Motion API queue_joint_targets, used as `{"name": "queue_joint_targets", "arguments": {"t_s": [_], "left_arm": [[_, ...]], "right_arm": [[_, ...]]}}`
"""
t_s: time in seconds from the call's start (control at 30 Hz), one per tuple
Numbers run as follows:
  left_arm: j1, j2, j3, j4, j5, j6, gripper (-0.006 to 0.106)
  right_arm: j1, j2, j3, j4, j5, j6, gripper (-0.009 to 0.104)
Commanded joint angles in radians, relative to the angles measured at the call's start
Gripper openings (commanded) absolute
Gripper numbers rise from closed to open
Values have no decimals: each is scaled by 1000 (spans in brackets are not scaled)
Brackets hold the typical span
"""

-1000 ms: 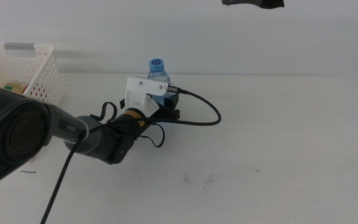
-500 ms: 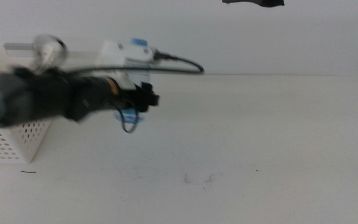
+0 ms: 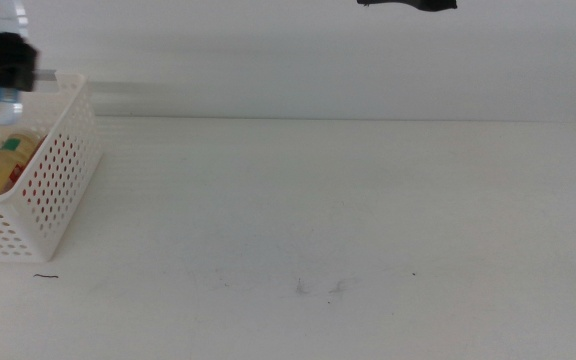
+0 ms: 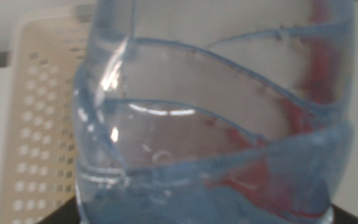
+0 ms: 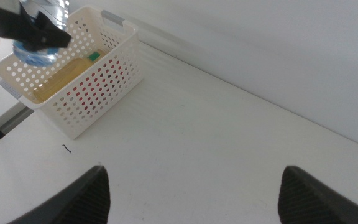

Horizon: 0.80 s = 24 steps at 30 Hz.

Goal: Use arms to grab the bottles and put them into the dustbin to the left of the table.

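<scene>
Middle view: white table (scuffed), dustbin probably overhanging.

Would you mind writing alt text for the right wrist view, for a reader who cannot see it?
A white perforated dustbin sits at the edge of a white table, with the left tool holding a clear water bottle over it. A yellow bottle lies inside. The right tool is open above bare tabletop.

The middle view faces forward over the table; both it and the right wrist view share the dustbin.
</scene>
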Motion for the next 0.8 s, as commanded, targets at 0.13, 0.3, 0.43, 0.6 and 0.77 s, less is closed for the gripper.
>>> {"name": "queue_joint_targets", "arguments": {"t_s": [0.13,0.3,0.43,0.6,0.77], "left_arm": [[82,80,-32,-69,-5,85,-2],[102,175,-32,-31,-5,80,-1],[116,236,-32,-4,-12,85,14],[123,268,-32,20,-10,78,62],[123,230,-37,32,11,84,94]], "right_arm": [[-9,-6,2,1,-11,-2,88],[-9,-6,2,1,-11,-2,88],[-9,-6,2,1,-11,-2,88],[-9,-6,2,1,-11,-2,88],[-9,-6,2,-1,-11,-2,88]]}}
